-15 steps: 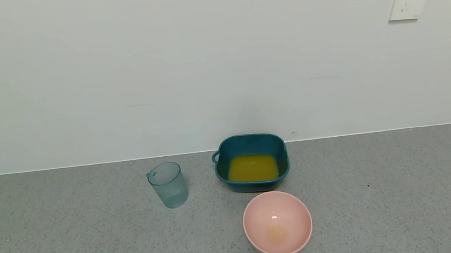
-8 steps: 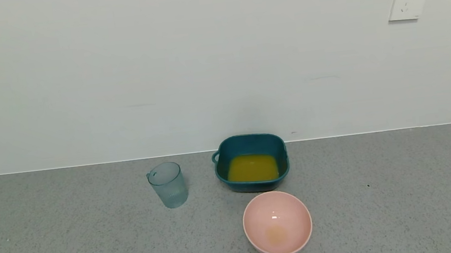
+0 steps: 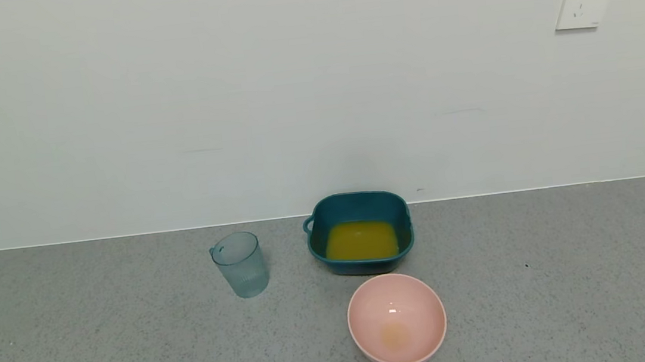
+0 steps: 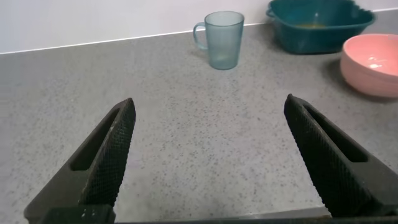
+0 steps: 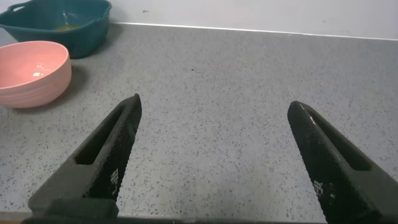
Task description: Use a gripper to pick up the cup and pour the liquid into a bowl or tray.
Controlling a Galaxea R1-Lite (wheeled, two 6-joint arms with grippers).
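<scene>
The clear blue-grey cup stands upright and looks empty on the grey counter, left of the dark teal tub. The orange-yellow liquid lies in the tub. Neither gripper shows in the head view. My left gripper is open and empty, high over the counter, with the cup and the tub far ahead of it. My right gripper is open and empty over bare counter, with the tub far off to one side.
A round pale pink bowl with a faint orange trace stands just in front of the tub; it also shows in the left wrist view and the right wrist view. A white wall with a socket backs the counter.
</scene>
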